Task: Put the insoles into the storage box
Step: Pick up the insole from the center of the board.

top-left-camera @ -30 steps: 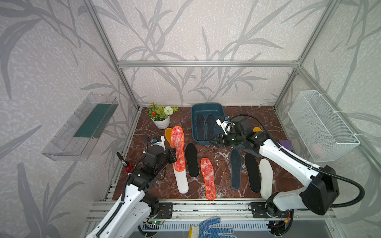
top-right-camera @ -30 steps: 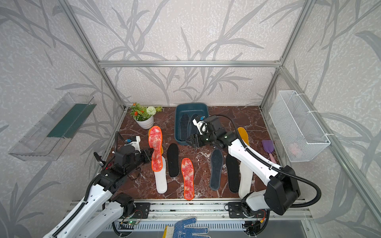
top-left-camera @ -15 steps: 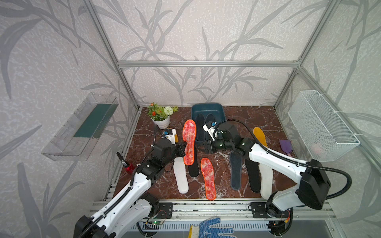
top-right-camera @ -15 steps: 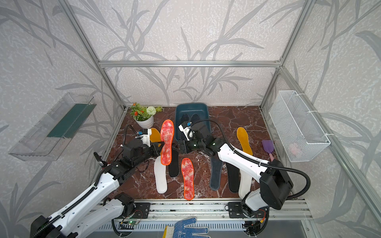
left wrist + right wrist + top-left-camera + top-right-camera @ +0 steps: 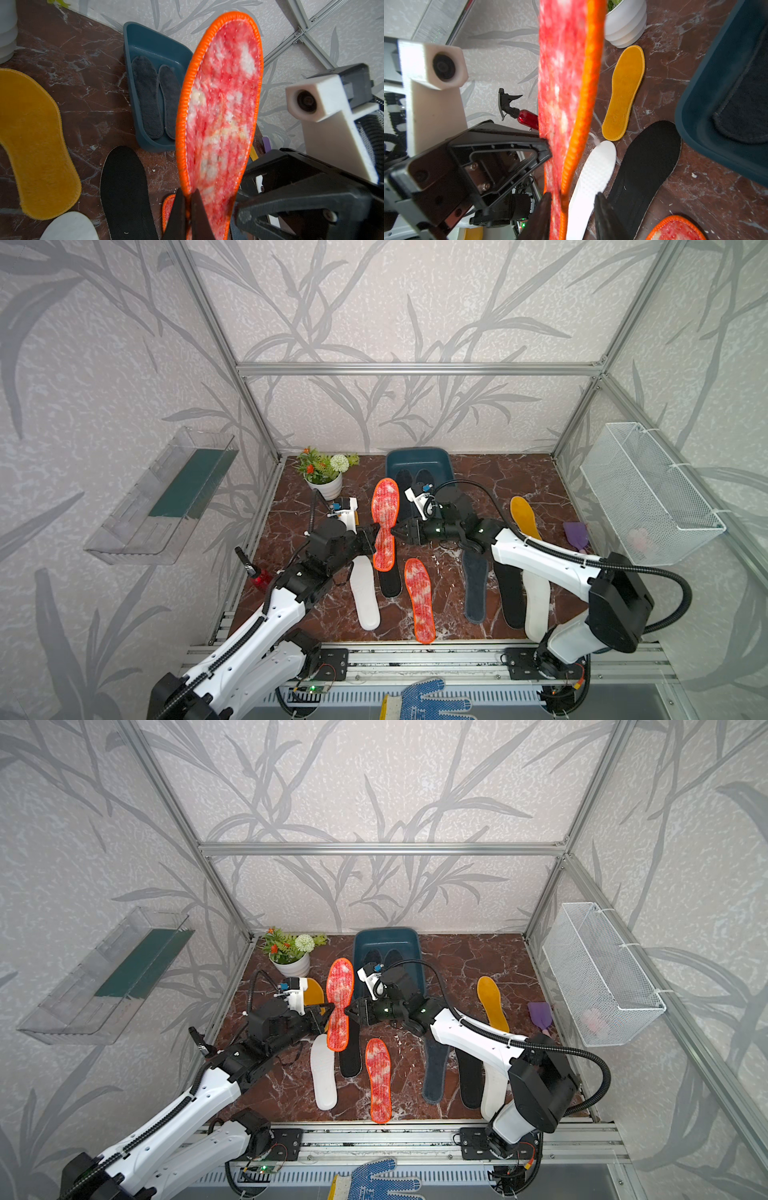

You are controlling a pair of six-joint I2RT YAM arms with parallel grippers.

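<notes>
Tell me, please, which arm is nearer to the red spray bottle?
Left. The left arm runs beside the spray bottle; the right arm comes in from the opposite side, beyond the held red insole.

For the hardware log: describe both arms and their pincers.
Both arms have white shells, black joints and black motor housings. The left arm carries a ribbed black cable; the right arm a looping black hose. Left pincer and right pincer: black, triangular-framed, beside white camera blocks.

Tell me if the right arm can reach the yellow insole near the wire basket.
Probably yes. The yellow insole lies uncovered beside that arm. But the right gripper has open jaws around the red insole held by the left gripper, so it must back off first.
</notes>
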